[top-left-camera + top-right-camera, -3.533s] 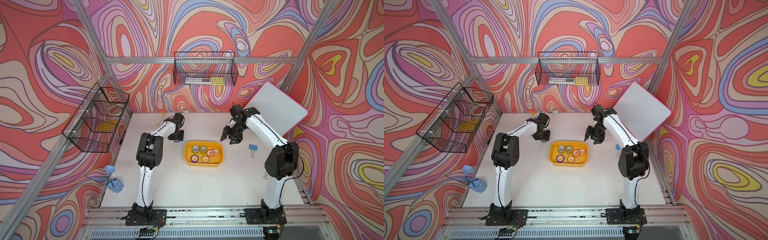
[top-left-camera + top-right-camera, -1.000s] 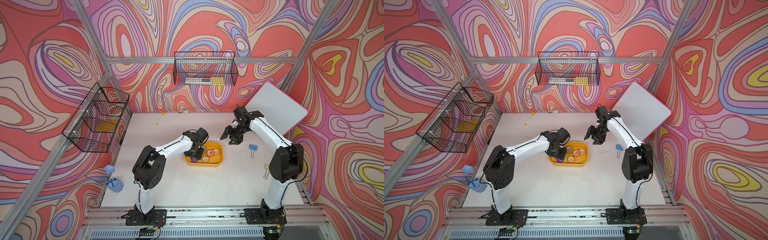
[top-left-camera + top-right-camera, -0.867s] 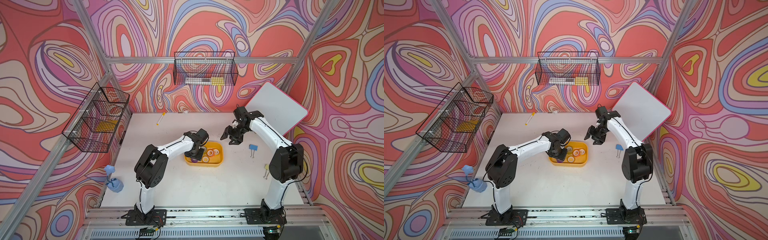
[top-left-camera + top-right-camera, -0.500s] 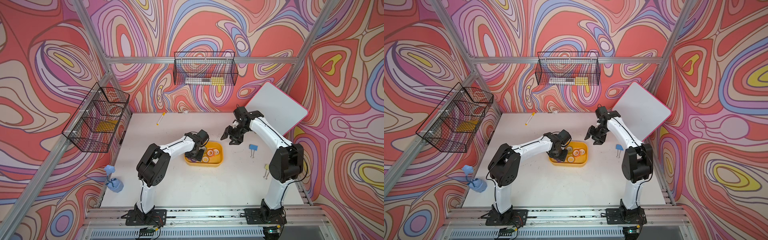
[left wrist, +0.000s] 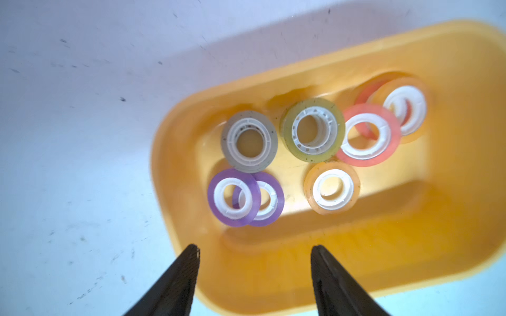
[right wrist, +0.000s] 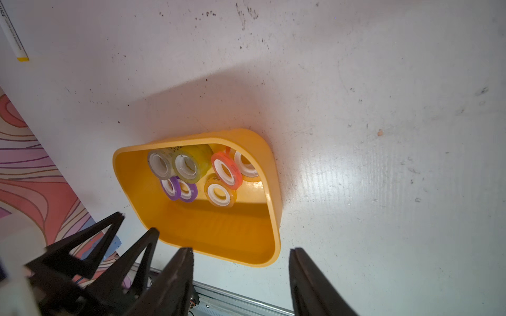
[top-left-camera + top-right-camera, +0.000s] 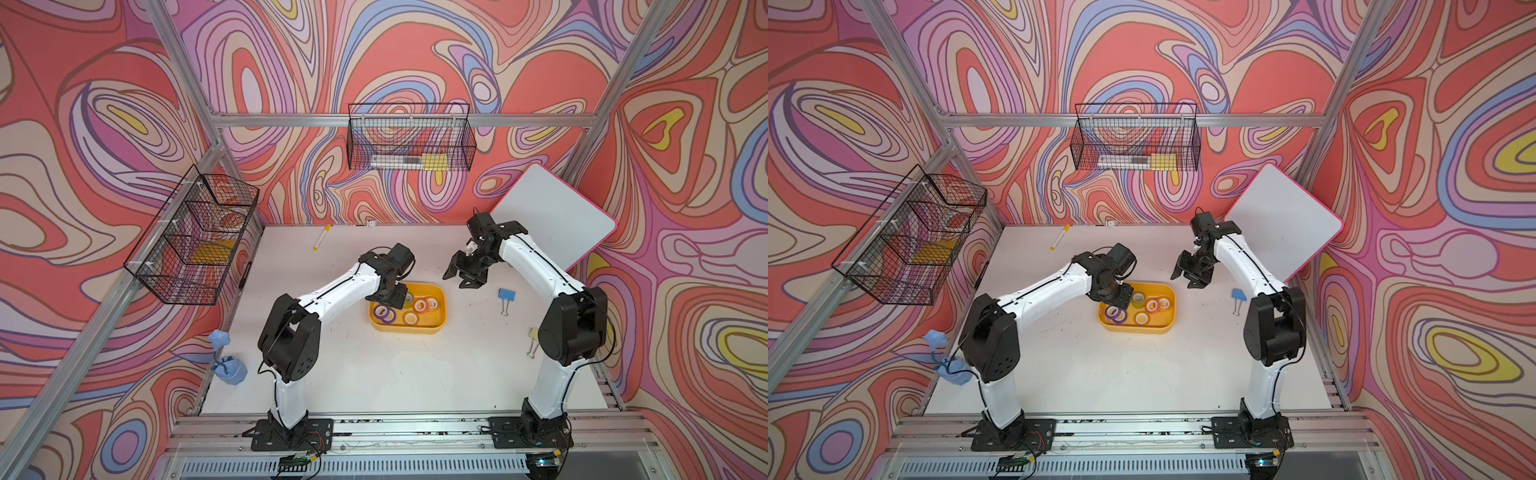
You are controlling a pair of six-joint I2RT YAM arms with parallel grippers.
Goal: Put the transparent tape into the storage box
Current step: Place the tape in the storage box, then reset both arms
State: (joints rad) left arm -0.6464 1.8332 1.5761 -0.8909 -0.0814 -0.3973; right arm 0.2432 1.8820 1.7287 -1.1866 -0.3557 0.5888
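The storage box [image 7: 440, 309] [image 7: 1170, 320] is a shallow yellow-orange tray at mid-table. The transparent tape [image 5: 249, 141] [image 6: 161, 164], a purple-edged roll with a white core, lies inside the box at one end, overlapping another purple roll [image 5: 232, 197]. Several other colored rolls lie beside it. My left gripper [image 7: 392, 297] [image 7: 1119, 297] [image 5: 254, 247] hangs open over that end of the box, with nothing between its fingers. Behind the box's right end, my right gripper [image 7: 459, 280] [image 6: 242, 250] hovers open and empty.
A blue binder clip [image 7: 507, 295] and a yellow one [image 7: 533, 341] lie right of the box. A marker [image 7: 321, 242] lies at the back left. A whiteboard [image 7: 552, 216] leans at the back right. Wire baskets [image 7: 409, 143] [image 7: 195, 245] hang on the walls. Blue cloth [image 7: 226, 365] sits front left.
My left gripper came from the back left to the box and its jaws have spread apart; the purple roll it brought now lies free in the box. The right arm has barely moved.
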